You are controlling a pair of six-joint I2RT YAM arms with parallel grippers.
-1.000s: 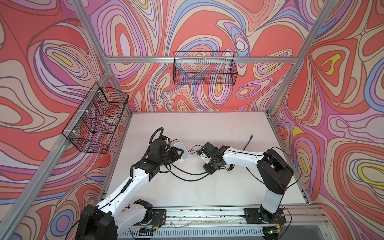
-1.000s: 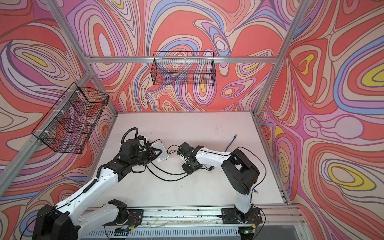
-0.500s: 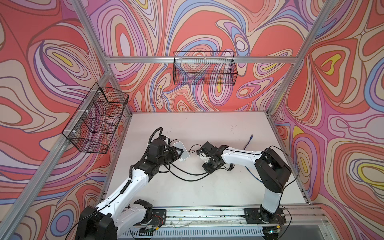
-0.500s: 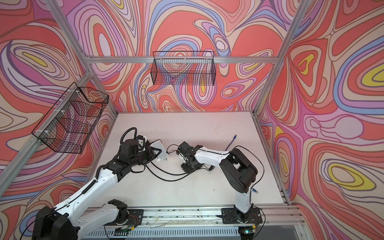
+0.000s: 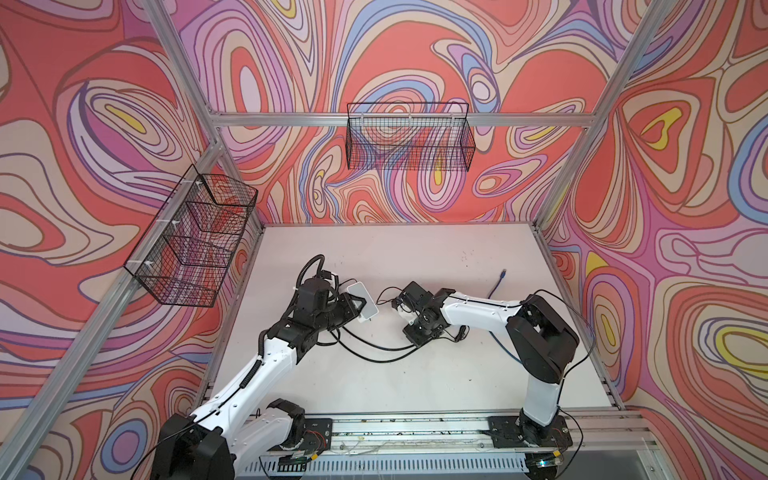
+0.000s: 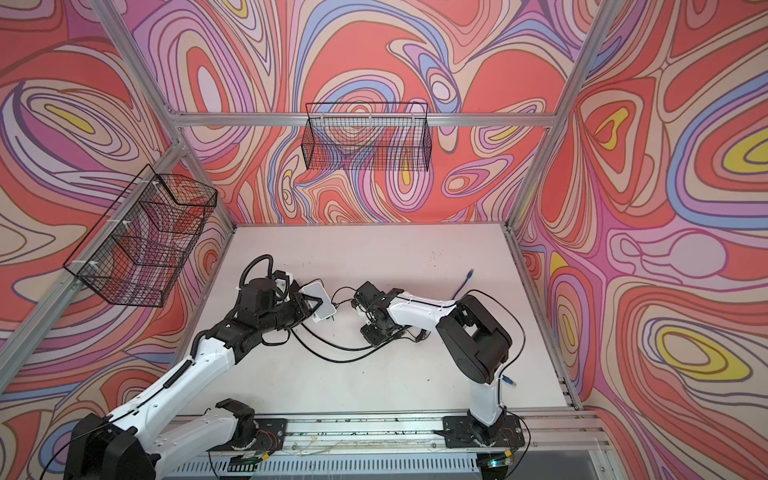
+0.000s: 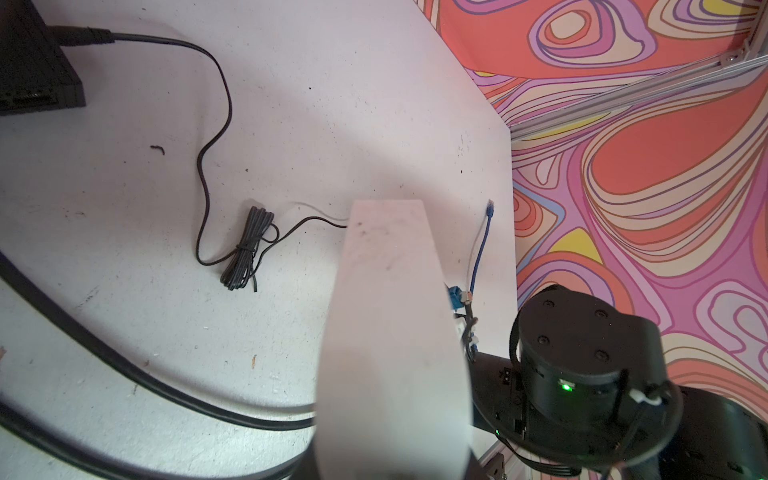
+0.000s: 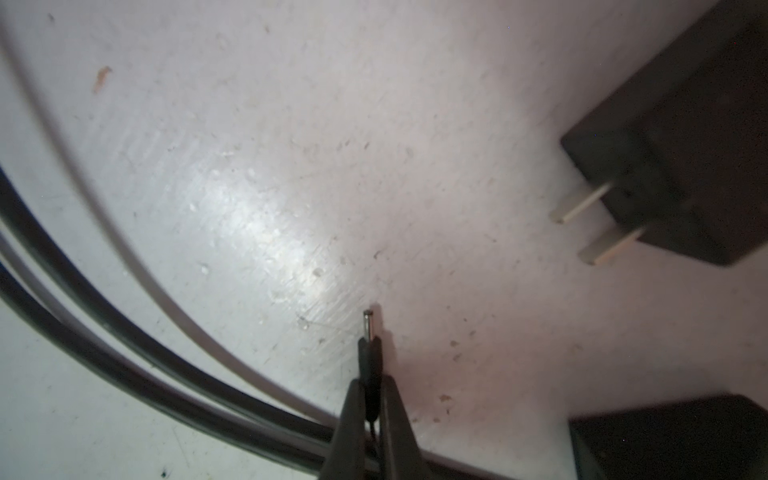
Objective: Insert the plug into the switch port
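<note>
The left gripper (image 5: 352, 306) is holding the white switch (image 5: 365, 300) off the tabletop (image 5: 415, 257), its fingers closed on the box's sides. It is hanging over the middle of the tabletop, a little toward the left edge, and tilting. In the left wrist view the switch is filling the centre as a pale slab, and its port is not showing there.

The right gripper (image 8: 369, 399) is pinching the plug (image 8: 369, 353), a thin black barrel with a bare metal tip. The fingers (image 8: 351, 419) are standing narrow, pressed on the plug's black sleeve, and the tip is sticking out past them toward the tabletop. Whether it is touching the surface I cannot tell. In both top views this gripper is sitting just beside the switch, with a small gap between them.

A black power adapter (image 8: 681, 166) is lying flat near the plug, its two prongs showing. Two thick black cables (image 8: 124, 353) are curving across the tabletop. A blue cable (image 7: 483, 237) is lying near the right edge.
</note>
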